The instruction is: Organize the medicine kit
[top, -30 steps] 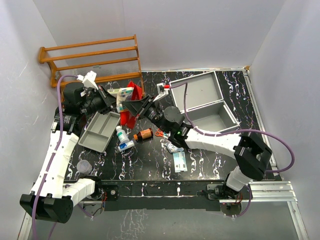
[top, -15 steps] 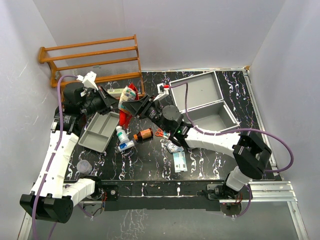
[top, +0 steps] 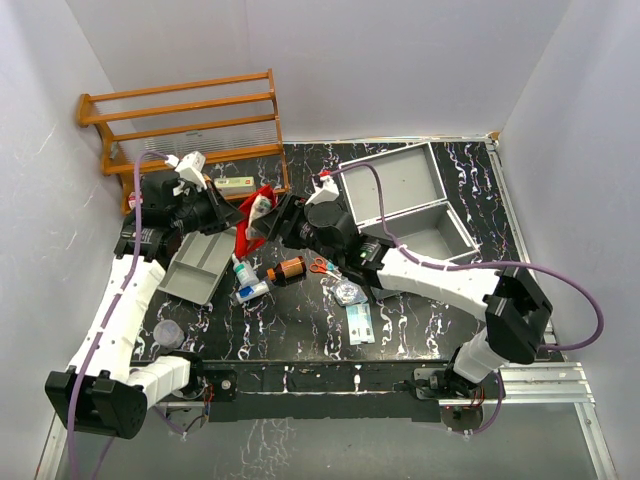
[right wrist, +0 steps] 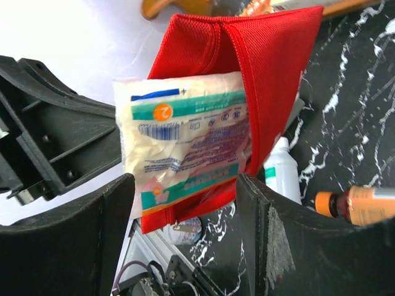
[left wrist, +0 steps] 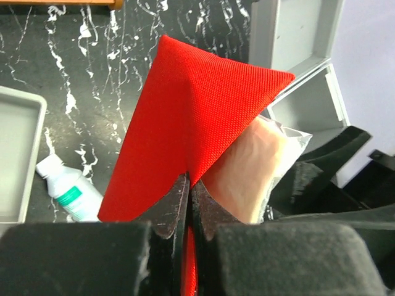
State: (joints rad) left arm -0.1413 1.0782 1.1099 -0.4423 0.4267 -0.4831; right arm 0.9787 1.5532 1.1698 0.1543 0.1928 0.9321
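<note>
Clamped tight on red pouch (left wrist: 179, 117): left end effector (left wrist: 189, 188). At pouch mouth, right end effector (right wrist: 185, 185) spread wide, flanking white packet (right wrist: 185, 135).

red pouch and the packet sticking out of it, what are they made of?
The red pouch looks like woven synthetic fabric, perhaps nylon or polyester. It is matte, and the left wrist view shows a fine weave grain. The packet looks like thin clear plastic film, glossy, crinkled and printed, with something pale and soft inside. The contents are unclear.
</note>
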